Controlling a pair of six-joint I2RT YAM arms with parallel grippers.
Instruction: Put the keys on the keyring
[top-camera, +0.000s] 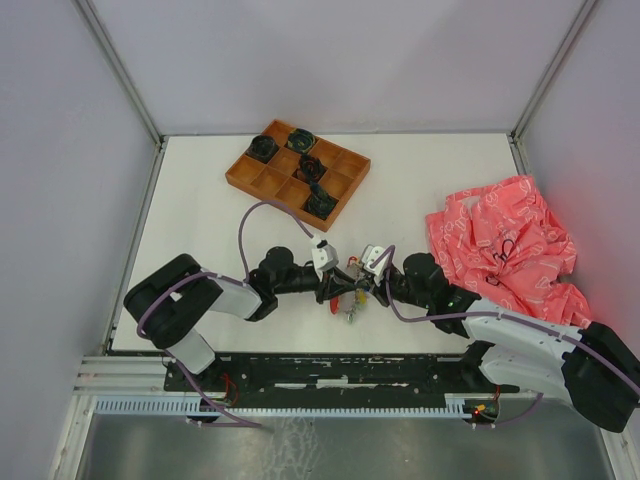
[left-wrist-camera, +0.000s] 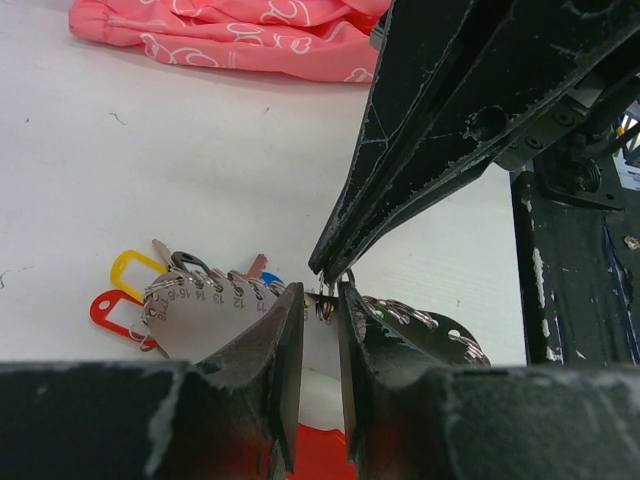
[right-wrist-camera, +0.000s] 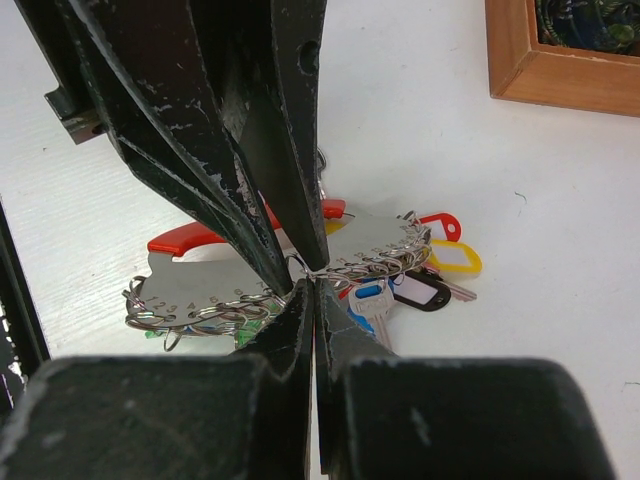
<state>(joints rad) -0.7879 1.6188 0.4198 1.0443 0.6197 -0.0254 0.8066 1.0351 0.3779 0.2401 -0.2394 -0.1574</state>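
Above the front part of the tabletop (top-camera: 200, 230), between the two arms, the keyring is held in the air (right-wrist-camera: 200, 285): a flat grey metal crescent with a red part and a row of small wire loops (right-wrist-camera: 380, 258) along its curved edge. The keys (right-wrist-camera: 455, 258) hang from it above the surface, with red, yellow, blue, green and dark tags.

The left pincer (left-wrist-camera: 322, 295) stands with its jaws narrowly apart around one small loop; whether it truly pinches it I cannot tell. The right pincer (right-wrist-camera: 313, 290) is clenched tight, its tips meeting the left one's right at the crescent's edge; whether a thin wire is caught in it I cannot tell.

The crescent is probably stiff and light, so it wants holding by its flat face. The loops look springy and slippery, best taken at the wire itself; the keys are easier held by the tag. Crowded loops and overlapping tags leave little room for two sets of tips.

Well apart are a pink cloth (top-camera: 500, 245) on the right and a wooden tray (top-camera: 250, 188) of dark coils (top-camera: 302, 140) at the back; neither is in the way.
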